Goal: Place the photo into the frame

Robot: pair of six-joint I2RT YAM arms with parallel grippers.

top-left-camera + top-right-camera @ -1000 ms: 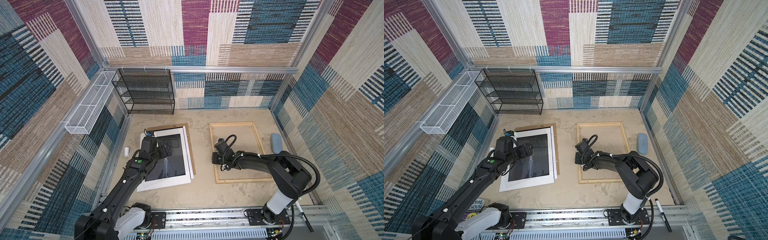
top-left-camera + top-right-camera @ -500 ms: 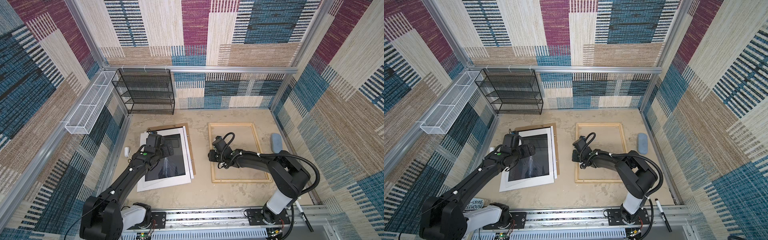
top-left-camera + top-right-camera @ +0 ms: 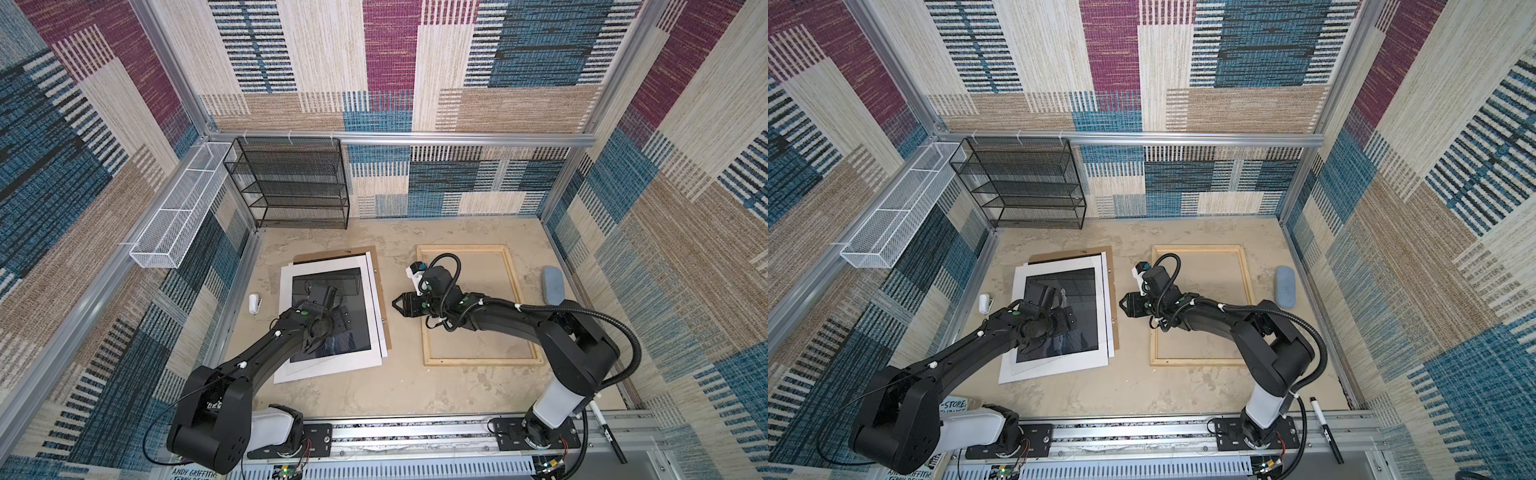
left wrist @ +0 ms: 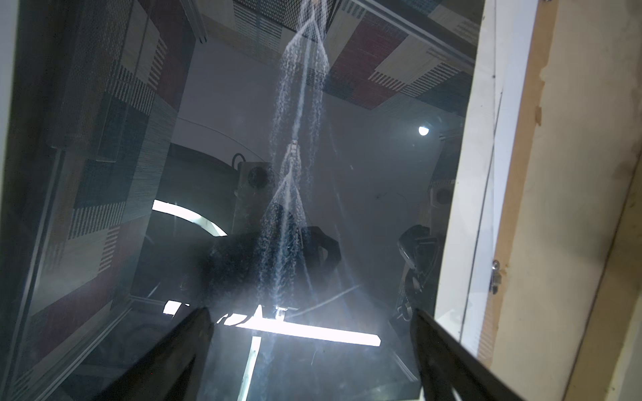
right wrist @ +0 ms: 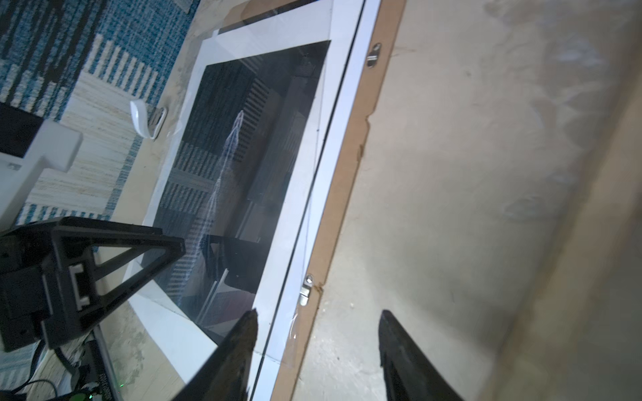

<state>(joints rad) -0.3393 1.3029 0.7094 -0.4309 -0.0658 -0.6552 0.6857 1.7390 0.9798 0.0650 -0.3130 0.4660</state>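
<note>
A: Whereabouts of the photo (image 3: 361,332): flat on the table (image 3: 395,390), left half in both top views, black side up, stacked on a white sheet (image 5: 363,41) and a brown board (image 3: 332,254). To its right the frame (image 3: 461,248), flat, well apart, bare table visible through it.

B: Noted. Plain from the right wrist, mere specks from above: metal clips (image 5: 305,290) on the board's edge. From the left wrist: walls (image 3: 457,195) and a lamp (image 4: 423,130) mirrored in the glossy black, white streak up the middle.

A: Writing?

B: "ANDY GRIFFITH" on a label (image 3: 194,473) at the bottom edge of a top view; "-STORE" on a second label (image 3: 955,404), rest cut off.

A: Arms?

B: From lower left, the left arm (image 3: 257,357) stretched diagonally, wrist bent down over the photo. On the left gripper (image 4: 309,312), jaws wide apart, nothing between; contact with the print unclear. From lower right, the right arm (image 3: 498,318) reaching left across the frame's side. The right gripper (image 5: 318,312) low over the gap between board and frame, jaws apart, gripping nothing.
</note>
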